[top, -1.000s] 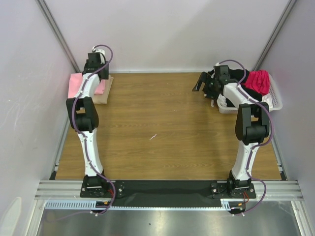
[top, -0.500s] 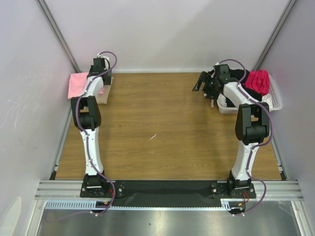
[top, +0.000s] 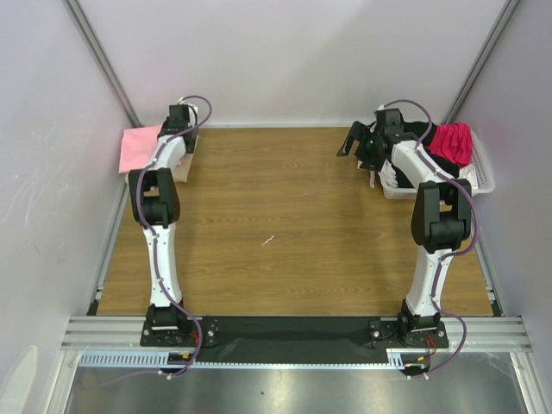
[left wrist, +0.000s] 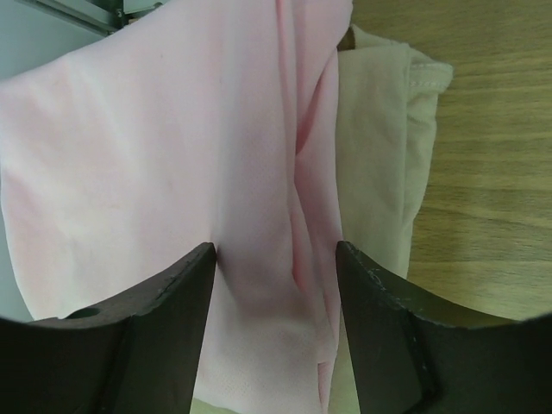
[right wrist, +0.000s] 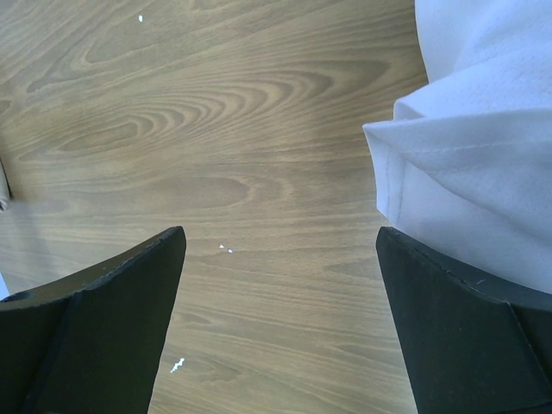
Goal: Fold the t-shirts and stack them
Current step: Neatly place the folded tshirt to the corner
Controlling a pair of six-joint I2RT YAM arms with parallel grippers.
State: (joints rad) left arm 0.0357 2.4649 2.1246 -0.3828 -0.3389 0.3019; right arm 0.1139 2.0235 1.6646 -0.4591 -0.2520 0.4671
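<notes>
Pink cloth catches the eye from above: the light pink t-shirt (top: 138,147) lies flat on a tan t-shirt (top: 182,169) at the table's (top: 276,216) ten o'clock, with the left arm (top: 155,194) reaching over it, likely to tidy the stack. At two o'clock the basket (top: 485,179) holds a magenta t-shirt (top: 453,142), and the right arm (top: 427,181) is poised beside it. At the left wrist, the left gripper (left wrist: 274,259) stands partly parted astride a raised crease in the pink, not pinching. At the right wrist, the right gripper (right wrist: 278,237) gapes wide over bare wood, with a white t-shirt (right wrist: 483,147) at two o'clock, probably next
</notes>
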